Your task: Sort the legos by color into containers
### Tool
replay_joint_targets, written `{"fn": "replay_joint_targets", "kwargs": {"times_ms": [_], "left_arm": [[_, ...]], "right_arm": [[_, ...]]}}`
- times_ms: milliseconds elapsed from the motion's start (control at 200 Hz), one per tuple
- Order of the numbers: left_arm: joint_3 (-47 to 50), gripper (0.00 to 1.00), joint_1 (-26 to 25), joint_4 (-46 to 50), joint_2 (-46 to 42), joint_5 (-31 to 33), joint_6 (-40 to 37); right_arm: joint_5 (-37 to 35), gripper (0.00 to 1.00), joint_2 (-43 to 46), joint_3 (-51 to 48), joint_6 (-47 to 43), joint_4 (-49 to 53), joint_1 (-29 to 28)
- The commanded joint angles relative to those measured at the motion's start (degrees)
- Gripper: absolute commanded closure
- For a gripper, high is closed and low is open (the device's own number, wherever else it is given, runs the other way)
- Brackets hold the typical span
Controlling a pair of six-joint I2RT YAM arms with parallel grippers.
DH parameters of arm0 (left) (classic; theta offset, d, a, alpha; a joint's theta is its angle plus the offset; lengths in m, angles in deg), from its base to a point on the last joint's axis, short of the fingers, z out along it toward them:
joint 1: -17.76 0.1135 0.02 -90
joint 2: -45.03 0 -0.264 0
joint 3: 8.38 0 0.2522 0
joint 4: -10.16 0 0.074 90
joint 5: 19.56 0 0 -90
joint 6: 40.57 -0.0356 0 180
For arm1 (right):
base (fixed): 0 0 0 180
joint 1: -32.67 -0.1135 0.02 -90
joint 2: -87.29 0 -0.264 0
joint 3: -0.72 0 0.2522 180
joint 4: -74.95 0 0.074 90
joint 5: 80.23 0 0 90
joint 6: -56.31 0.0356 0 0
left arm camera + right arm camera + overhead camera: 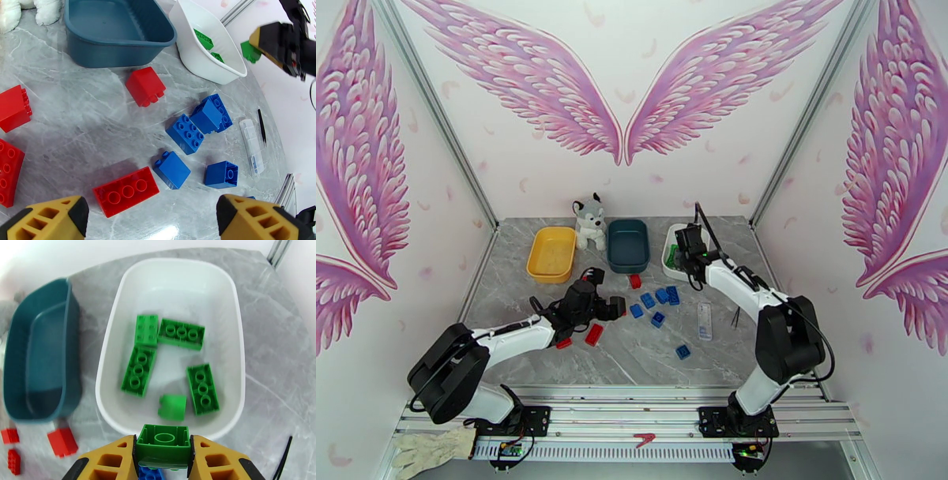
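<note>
My right gripper (163, 455) is shut on a green lego (164, 437), held just above the near rim of the white container (237, 358), which holds several green legos (138, 370). The left wrist view catches that gripper (276, 43) with its green lego (251, 51) beside the white container (205, 63). My left gripper (152, 215) hangs open over the table, above a long red lego (126, 191) and several blue legos (185, 134). More red legos (145, 86) lie near the dark teal container (118, 47). The yellow container (551, 253) sits at the back left.
A grey-white husky plush (589, 223) stands between the yellow and teal containers. A clear plastic strip (251, 146) and a thin black tool (262, 126) lie right of the blue legos. A glove (434, 446) lies off the table's front left.
</note>
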Motion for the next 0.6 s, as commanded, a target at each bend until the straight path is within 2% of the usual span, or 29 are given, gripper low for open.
{"fn": "replay_joint_targets", "kwargs": {"times_ms": [0,100,245,390,460,595], "left_arm": [[-2.02,0.1,-0.34,1.39,-0.29,0.14,-1.63],[-2.4,0.1,-1.13,2.38,-0.84,1.52,-2.79],[-3.62,0.13,-3.83,4.24,-1.45,4.36,-5.59],[-5.63,0.17,-8.11,6.05,-1.14,6.81,-9.37],[-6.96,0.19,-10.19,6.69,0.03,7.76,-10.91],[-10.64,0.19,-14.14,7.62,4.74,9.53,-13.0]], "right_arm": [[-1.88,0.38,-1.75,4.82,-0.72,2.97,0.76],[0.28,0.29,0.67,2.8,0.7,2.64,0.7],[11.55,0.3,8.68,-7.48,6.13,-1.89,-0.07],[18.42,0.32,21.0,-19.17,10.31,-4.39,-1.12],[18.22,0.33,28.19,-24.58,10.36,-4.77,-1.11],[12.77,0.28,38.95,-30.26,8.25,-3.43,-0.94]]}}
